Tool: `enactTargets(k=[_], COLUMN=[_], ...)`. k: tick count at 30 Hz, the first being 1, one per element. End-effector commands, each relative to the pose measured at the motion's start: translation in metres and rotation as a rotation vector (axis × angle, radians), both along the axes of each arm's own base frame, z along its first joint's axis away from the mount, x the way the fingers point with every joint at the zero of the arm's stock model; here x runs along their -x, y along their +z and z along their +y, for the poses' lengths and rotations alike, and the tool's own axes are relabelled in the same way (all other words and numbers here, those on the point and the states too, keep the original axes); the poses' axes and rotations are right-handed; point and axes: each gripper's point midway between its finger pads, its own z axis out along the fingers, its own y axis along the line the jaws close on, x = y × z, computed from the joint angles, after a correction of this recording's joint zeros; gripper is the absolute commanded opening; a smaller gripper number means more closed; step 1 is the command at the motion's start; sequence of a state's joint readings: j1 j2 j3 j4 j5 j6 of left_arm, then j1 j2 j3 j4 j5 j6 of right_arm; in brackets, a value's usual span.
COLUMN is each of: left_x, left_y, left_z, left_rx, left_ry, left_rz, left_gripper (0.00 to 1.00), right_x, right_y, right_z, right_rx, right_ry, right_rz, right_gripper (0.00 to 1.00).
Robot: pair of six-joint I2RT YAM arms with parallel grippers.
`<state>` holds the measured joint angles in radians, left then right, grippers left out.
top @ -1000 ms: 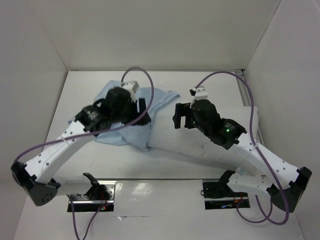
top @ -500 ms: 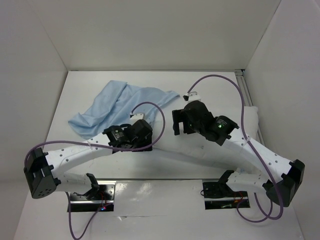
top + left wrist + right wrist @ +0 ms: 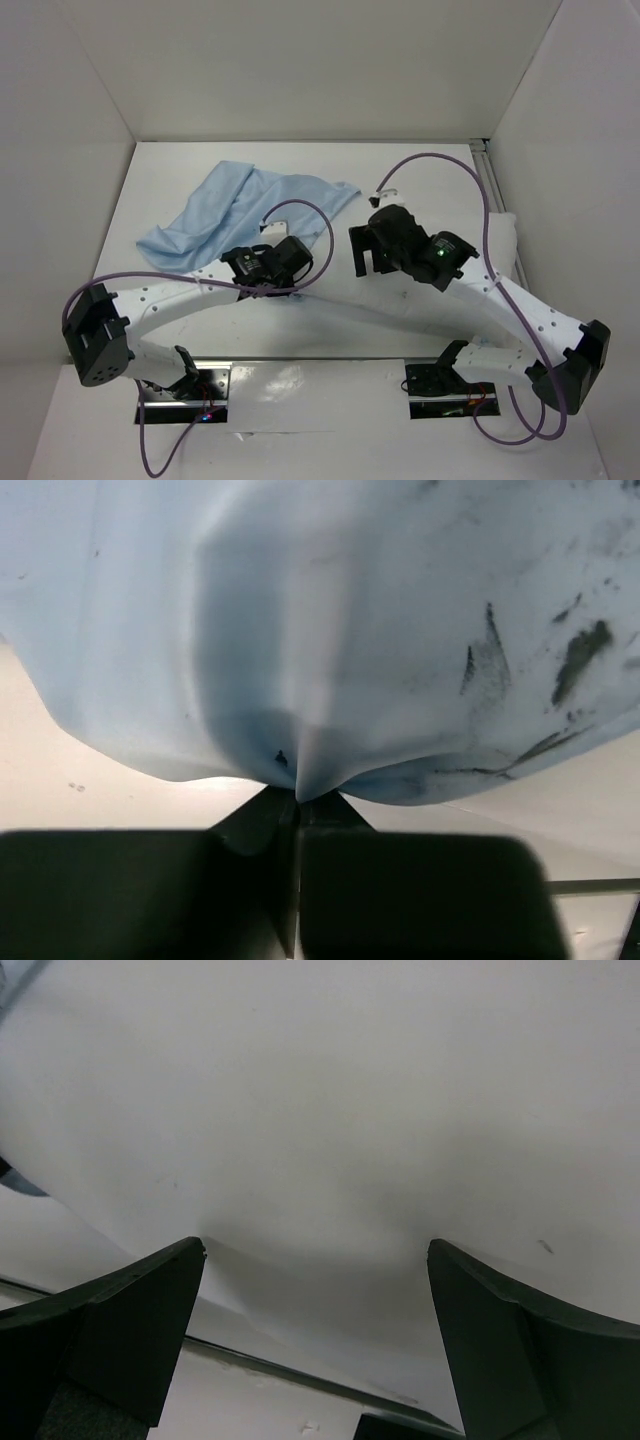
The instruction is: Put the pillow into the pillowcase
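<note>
The left arm, earlier held high above the thin, wrinkled light blue fabric pillowcase point(image 3: 230, 205), has come down lower over the white counter point(image 3: 420, 170), so the sleeve now lies uncovered at far left. The left claw point(image 3: 297, 802) is closed, with a tented fold of bluish cloth nipped between its fingers, judged to be the pillowcase's near hem. The right claw point(image 3: 316, 1250), scarcely moved, is spread wide and holds nothing, poised at the plump white rectangular pillow point(image 3: 505, 240). The pillow lies across centre and right, wholly outside the sleeve. Insertion has thus not begun; this reads as a regrasp to open the mouth. Hidden: from above, the left arm covers the pinch. Whether one ply or two is held, where the mouth lies, and whether the right fingers touch the pillow cannot be told
</note>
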<state>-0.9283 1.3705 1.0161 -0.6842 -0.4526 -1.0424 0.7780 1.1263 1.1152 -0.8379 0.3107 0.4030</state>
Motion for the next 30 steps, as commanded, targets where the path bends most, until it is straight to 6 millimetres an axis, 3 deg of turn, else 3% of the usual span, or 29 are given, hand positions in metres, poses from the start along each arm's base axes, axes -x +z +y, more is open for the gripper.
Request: enactTargets(k=[1, 2, 3, 5, 6, 7, 8, 9, 10, 11, 12, 13, 14, 15, 16, 17, 18, 19, 20, 21, 22, 23, 24, 25, 26, 27, 28, 29, 30], left_x=[-0.017, -0.017, -0.020, -0.019, -0.024, -0.028, -0.032, -0.047, -0.057, -0.068, -0.090, -0.106, -0.116, -0.124, -0.129, -0.138, -0.130, -0.132, -0.127, -0.121, -0.113, -0.109, -0.094, -0.079, -0.074, -0.069, -0.057, -0.055, -0.049], left_y=[0.034, 0.038, 0.051, 0.057, 0.077, 0.085, 0.095, 0.119, 0.131, 0.144, 0.188, 0.187, 0.203, 0.245, 0.256, 0.254, 0.259, 0.264, 0.261, 0.252, 0.221, 0.206, 0.204, 0.162, 0.154, 0.147, 0.141, 0.144, 0.140], left_z=[-0.008, -0.011, -0.020, -0.037, -0.050, -0.056, -0.065, -0.080, -0.086, -0.092, -0.098, -0.104, -0.108, -0.111, -0.114, -0.124, -0.134, -0.136, -0.138, -0.144, -0.148, -0.145, -0.142, -0.135, -0.131, -0.124, -0.113, -0.109, -0.100], left_rx=[0.048, 0.047, 0.081, 0.100, 0.138, 0.150, 0.161, 0.179, 0.190, 0.204, 0.271, 0.276, 0.311, 0.393, 0.423, 0.442, 0.488, 0.507, 0.528, 0.557, 0.549, 0.537, 0.553, 0.514, 0.520, 0.513, 0.501, 0.499, 0.467], left_ry=[0.007, -0.025, -0.046, -0.140, -0.170, -0.197, -0.238, -0.299, -0.328, -0.355, -0.403, -0.415, -0.441, -0.505, -0.523, -0.543, -0.602, -0.615, -0.628, -0.654, -0.655, -0.649, -0.639, -0.609, -0.603, -0.586, -0.576, -0.571, -0.564], left_rz=[-0.082, -0.084, -0.100, -0.078, -0.101, -0.107, -0.117, -0.156, -0.177, -0.199, -0.272, -0.255, -0.278, -0.332, -0.339, -0.327, -0.305, -0.308, -0.283, -0.240, -0.161, -0.129, -0.107, -0.011, -0.008, -0.001, 0.007, -0.004, 0.018], left_gripper=[0.00, 0.00, 0.00, 0.00, 0.00, 0.00, 0.00, 0.00, 0.00, 0.00, 0.00, 0.00, 0.00, 0.00, 0.00, 0.00, 0.00, 0.00, 0.00, 0.00, 0.00, 0.00, 0.00, 0.00, 0.00, 0.03, 0.13, 0.29, 0.46], right_x=[-0.004, -0.011, -0.023, -0.042, -0.059, -0.076, -0.090, -0.110, -0.132, -0.146, -0.167, -0.182, -0.188, -0.192, -0.195, -0.194, -0.194, -0.194, -0.190, -0.188, -0.183, -0.178, -0.168, -0.163, -0.147, -0.140, -0.131, -0.121, -0.116], right_y=[-0.027, -0.038, -0.035, -0.047, -0.043, -0.025, -0.016, -0.013, 0.024, 0.040, 0.051, 0.097, 0.117, 0.126, 0.144, 0.144, 0.146, 0.140, 0.111, 0.094, 0.061, 0.043, 0.032, 0.031, 0.001, -0.006, -0.004, -0.018, -0.020], right_z=[0.003, 0.008, 0.022, 0.037, 0.040, 0.049, 0.053, 0.051, 0.056, 0.052, 0.041, 0.041, 0.038, 0.041, 0.040, 0.042, 0.048, 0.053, 0.059, 0.063, 0.065, 0.068, 0.076, 0.079, 0.080, 0.080, 0.081, 0.079, 0.077], right_rx=[0.024, 0.038, -0.006, -0.002, -0.017, -0.052, -0.062, -0.057, -0.106, -0.120, -0.135, -0.200, -0.226, -0.253, -0.283, -0.296, -0.323, -0.359, -0.361, -0.390, -0.389, -0.403, -0.432, -0.482, -0.477, -0.495, -0.502, -0.492, -0.491], right_ry=[0.002, 0.011, 0.018, 0.009, -0.008, -0.022, -0.032, -0.052, -0.068, -0.089, -0.120, -0.130, -0.126, -0.108, -0.104, -0.100, -0.084, -0.083, -0.066, -0.079, -0.084, -0.083, -0.054, -0.057, -0.045, -0.046, -0.032, -0.040, -0.040], right_rz=[0.020, 0.024, -0.010, -0.006, -0.033, -0.071, -0.092, -0.111, -0.186, -0.219, -0.236, -0.315, -0.350, -0.357, -0.391, -0.385, -0.382, -0.367, -0.305, -0.267, -0.210, -0.171, -0.137, -0.137, -0.079, -0.060, -0.067, -0.045, -0.043], right_gripper=[1.00, 0.88, 0.76, 0.42, 0.11, 0.01, 0.00, 0.00, 0.00, 0.00, 0.00, 0.00, 0.00, 0.00, 0.00, 0.00, 0.00, 0.00, 0.00, 0.00, 0.00, 0.00, 0.00, 0.00, 0.00, 0.00, 0.00, 0.00, 0.00])
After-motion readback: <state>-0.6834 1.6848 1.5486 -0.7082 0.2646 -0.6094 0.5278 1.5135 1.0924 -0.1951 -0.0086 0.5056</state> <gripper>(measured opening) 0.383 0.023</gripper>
